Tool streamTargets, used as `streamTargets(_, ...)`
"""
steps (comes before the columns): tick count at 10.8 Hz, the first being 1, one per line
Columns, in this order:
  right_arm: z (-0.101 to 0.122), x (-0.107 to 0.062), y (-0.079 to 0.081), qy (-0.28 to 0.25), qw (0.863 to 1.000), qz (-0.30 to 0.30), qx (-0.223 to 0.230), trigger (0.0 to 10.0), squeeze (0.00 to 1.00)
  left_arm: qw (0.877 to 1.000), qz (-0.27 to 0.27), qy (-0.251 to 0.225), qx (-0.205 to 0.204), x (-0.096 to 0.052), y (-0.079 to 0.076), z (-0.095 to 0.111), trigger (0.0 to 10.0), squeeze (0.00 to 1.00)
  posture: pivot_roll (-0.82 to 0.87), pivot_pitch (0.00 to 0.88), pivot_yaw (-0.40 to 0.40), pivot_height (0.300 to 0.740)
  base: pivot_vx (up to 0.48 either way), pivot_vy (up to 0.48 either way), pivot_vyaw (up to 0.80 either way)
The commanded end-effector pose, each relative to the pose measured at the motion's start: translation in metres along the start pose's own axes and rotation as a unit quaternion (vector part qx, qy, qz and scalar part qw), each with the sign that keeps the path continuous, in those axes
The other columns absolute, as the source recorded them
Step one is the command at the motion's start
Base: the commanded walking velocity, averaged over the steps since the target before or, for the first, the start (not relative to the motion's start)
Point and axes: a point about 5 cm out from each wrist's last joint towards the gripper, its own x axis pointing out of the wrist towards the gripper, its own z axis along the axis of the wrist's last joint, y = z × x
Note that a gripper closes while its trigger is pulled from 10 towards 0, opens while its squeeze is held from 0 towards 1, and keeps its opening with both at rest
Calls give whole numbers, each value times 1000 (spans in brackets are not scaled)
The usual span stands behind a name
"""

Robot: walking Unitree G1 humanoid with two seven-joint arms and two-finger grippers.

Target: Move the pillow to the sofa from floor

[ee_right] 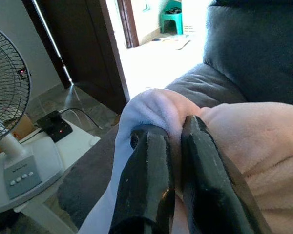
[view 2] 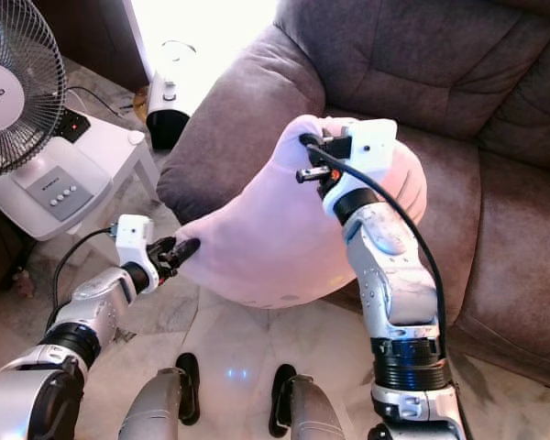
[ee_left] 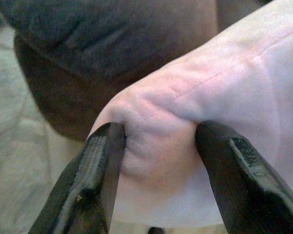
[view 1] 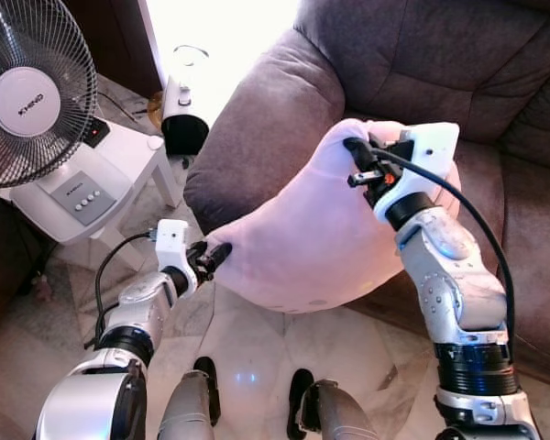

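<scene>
A large pale pink pillow [view 1: 302, 238] hangs in the air in front of the brown sofa [view 1: 422, 64], its upper part leaning against the sofa's armrest and seat front. My left gripper [view 1: 215, 255] is shut on the pillow's lower left corner; in the left wrist view the fabric [ee_left: 224, 87] bunches between the two black fingers [ee_left: 95, 170]. My right gripper [view 1: 357, 160] is shut on the pillow's top edge, and in the right wrist view its fingers [ee_right: 146, 185] pinch a fold of the pillow [ee_right: 263, 146].
At the left, a fan [view 1: 27, 92] stands on a low white table [view 1: 119, 165]. A white appliance [view 1: 183, 110] sits on the floor beside the sofa's armrest. Marble floor [view 1: 247, 357] lies under the pillow, with my feet [view 1: 206, 376] below.
</scene>
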Motion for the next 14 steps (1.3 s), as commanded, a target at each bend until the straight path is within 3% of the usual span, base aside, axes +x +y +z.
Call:
streamTargets(1,11,-3,5,-22,1000,10,0,10000,0,998,11,58,1,-2,-3,-23,10000,0,-4,419,-107,704,0,0,0)
streamTargets(4,14,-7,3,-20,1000,8,-3,10000,0,996,27,87,-23,3,-15,-35,10000,0,-11,429,-110,704,0,0,0)
streamTargets(5,14,-8,3,-21,1000,6,-2,10000,0,994,41,97,-30,4,-17,-38,314,0,-11,430,-108,704,0,0,0)
streamTargets(14,16,-7,1,-27,1000,-3,-3,10000,0,994,50,80,-59,4,-15,-34,0,0,-3,392,-90,704,0,0,0)
